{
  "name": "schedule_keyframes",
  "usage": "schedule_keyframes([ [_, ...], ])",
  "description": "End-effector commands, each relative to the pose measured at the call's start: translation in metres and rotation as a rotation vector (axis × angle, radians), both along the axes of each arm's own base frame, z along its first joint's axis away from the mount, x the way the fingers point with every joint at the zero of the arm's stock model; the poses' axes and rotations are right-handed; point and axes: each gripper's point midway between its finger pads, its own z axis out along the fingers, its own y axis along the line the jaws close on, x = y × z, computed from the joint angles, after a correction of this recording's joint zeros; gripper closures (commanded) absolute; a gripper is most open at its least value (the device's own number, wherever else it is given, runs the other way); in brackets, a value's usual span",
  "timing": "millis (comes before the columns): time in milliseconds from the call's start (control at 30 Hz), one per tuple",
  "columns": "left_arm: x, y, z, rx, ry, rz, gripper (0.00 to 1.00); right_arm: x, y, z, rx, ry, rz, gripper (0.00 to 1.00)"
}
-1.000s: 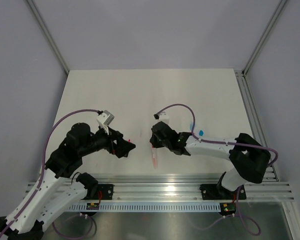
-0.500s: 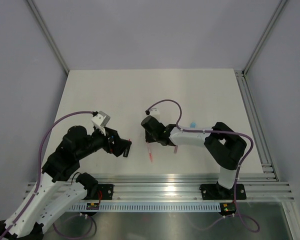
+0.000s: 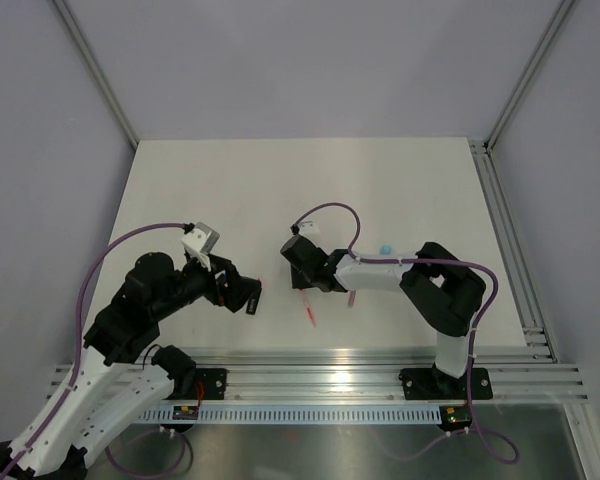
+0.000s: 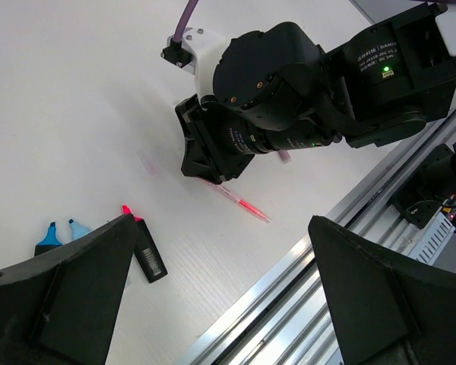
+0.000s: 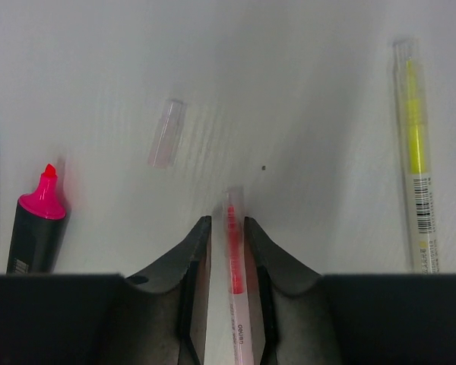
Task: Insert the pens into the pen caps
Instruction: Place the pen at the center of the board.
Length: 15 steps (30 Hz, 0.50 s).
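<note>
**Right gripper** point(image 5: 226, 223): the jaws stand narrowly apart, straddling the thin red-pink plastic pen point(image 5: 234, 281). The pen lies flat on the white table point(image 3: 400, 180). A sliver of table shows between the pen and each finger, so no clamp is seen. The pen's tip reaches just past the fingertips.

**Left gripper** point(image 3: 248, 298): the jaws are spread wide and hold nothing. It is raised off the table, to the left of the red-pink pen and near it.

**Items, placed from the red-pink pen:**
- The small translucent pale-pink cap point(image 5: 166, 142) lies ahead of the pen's tip and to its left. It is tilted and does not touch the pen.
- The short black-barrelled marker with a bright pink tip point(image 5: 34, 220) is uncapped, to the left and well apart.
- A dark-blue-tipped marker point(image 4: 47, 237) and a light-blue-tipped marker point(image 4: 77, 228) lie beyond the black marker. Their barrels are hidden behind a left finger.
- The thin yellow pen with a barcode label point(image 5: 414, 152) lies to the right, roughly parallel and well apart.
- The tiny light-blue cap point(image 3: 386, 248) lies to the right, on the far side of the right forearm and well apart.

**Edges and room:**
- The red-pink pen lies towards the table's near edge, where the silver aluminium rail point(image 3: 330, 365) runs. Only a short strip of table separates the pen from the rail.
- Beyond the pen a broad stretch of white surface runs to the far edge.
- Both side edges are well apart from the pen.
- The two grippers flank the pen closely, and the right side is the tighter.
</note>
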Motion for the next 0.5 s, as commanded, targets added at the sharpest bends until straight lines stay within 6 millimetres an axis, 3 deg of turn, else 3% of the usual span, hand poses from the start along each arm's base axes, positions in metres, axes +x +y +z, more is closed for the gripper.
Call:
schedule_keyframes([
  [0, 0.007, 0.0, 0.01, -0.014, -0.055, 0.015, 0.01, 0.007, 0.0, 0.011, 0.006, -0.015, -0.017, 0.68],
  [467, 0.006, -0.001, 0.01, -0.015, -0.053, 0.008, 0.01, 0.007, -0.004, 0.084, 0.078, -0.097, 0.03, 0.6],
])
